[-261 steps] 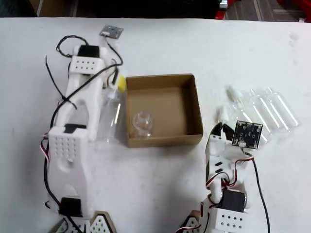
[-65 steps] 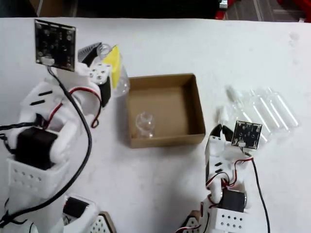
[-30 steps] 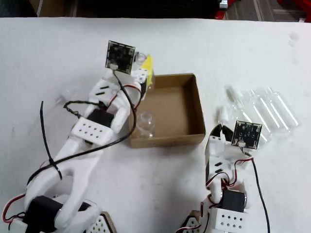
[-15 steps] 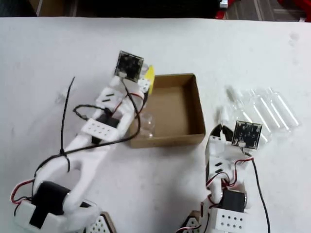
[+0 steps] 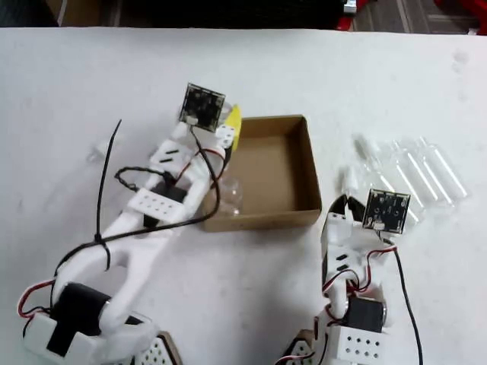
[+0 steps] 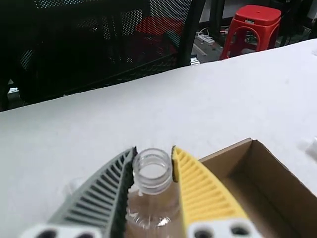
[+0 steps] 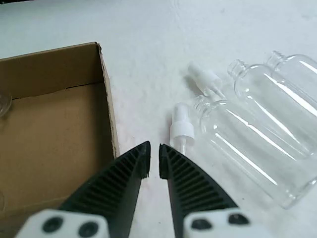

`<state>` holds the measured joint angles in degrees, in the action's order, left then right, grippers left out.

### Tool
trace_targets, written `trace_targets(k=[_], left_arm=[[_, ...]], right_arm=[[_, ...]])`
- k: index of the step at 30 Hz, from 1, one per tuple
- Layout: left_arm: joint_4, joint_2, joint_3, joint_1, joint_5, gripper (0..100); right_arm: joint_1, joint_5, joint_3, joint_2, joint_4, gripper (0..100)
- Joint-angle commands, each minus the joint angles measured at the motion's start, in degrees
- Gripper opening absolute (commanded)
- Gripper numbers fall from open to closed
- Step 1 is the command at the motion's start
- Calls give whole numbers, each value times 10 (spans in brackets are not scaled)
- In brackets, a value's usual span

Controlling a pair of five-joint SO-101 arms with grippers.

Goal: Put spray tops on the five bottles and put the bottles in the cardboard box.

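Swinging in from the far-left of the table, the left arm now reaches to the far-left corner of the cardboard box [image 5: 313,176], carrying a bottle with it; the right arm sits unchanged at the box's near-right corner.

The biggest risk, as I judge it, is that this held bottle [image 6: 152,172] goes into the box bare: its mouth is open, with no spray top on it, and both spray tops [image 7: 181,130] lie on the table right of the box, beside the three lying bottles [image 7: 250,144]. A release here would skip the capping step. A second risk is a knock. Another bottle [image 5: 230,195] already stands in the box near its left wall, and a low pass could clip that wall or tip it over.

The left gripper [image 6: 152,150] is clamped on the held bottle's neck, grey finger on one side, yellow on the other, rim just past the tips and body hanging below.

The right gripper [image 7: 154,154] holds nothing; its fingers are nearly together, a thin slit between them, pointing toward the nearer spray top.
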<state>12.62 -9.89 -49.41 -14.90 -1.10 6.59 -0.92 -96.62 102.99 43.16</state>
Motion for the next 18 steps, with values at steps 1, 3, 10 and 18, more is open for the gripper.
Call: trace_targets(k=[1,3,10,18], left_arm=[[18,-2,-4,13,4,24],[16,-2,-4,14,4,24],[18,-2,-2,14,4,24],[16,-2,-4,32,4,24]], right_arm=[[-4,-7,-3,2,0,21],[-4,-7,-3,2,0,21],[-4,-7,-3,2,0,21],[-4,-7,-3,2,0,21]])
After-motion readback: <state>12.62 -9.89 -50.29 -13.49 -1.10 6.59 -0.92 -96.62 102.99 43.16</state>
